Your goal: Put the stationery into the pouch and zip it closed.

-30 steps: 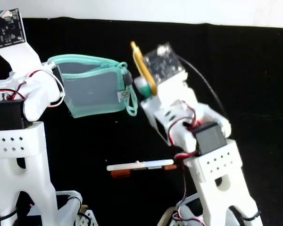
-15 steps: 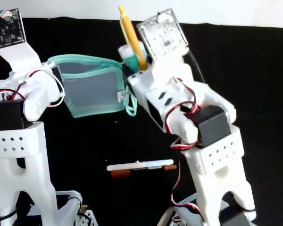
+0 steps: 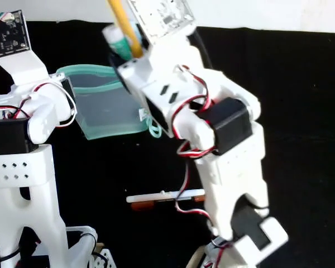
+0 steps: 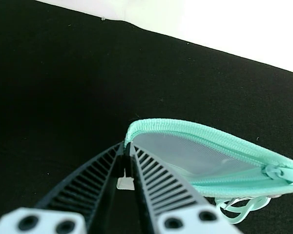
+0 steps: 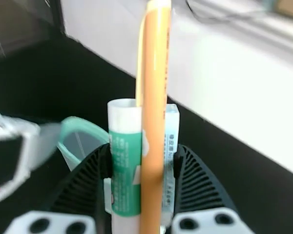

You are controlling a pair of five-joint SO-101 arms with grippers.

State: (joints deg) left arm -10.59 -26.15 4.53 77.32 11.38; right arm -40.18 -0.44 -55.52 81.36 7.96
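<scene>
A mint mesh pouch (image 3: 103, 106) hangs in the air, its mouth (image 4: 200, 146) open and its zipper pull (image 4: 276, 171) at the far end. My left gripper (image 4: 127, 147) is shut on the pouch's corner, at its left end in the high view (image 3: 67, 86). My right gripper (image 3: 128, 42) is raised above the pouch's right end, shut on a yellow pen (image 5: 154, 122), a green and white glue stick (image 5: 124, 170) and a clear white item (image 5: 170, 146). The bundle points upward. Past it in the right wrist view hangs the pouch (image 5: 80, 139). The right arm hides the pouch's right end.
A white pen (image 3: 162, 196) and an orange pen (image 3: 142, 205) lie side by side on the black table (image 3: 301, 111) between the two arm bases. The white base of the left arm (image 3: 22, 184) stands at the left edge.
My right arm has swung up and to the left with the stationery, from beside the pouch's right end to above it. The left arm and pouch have kept still.
</scene>
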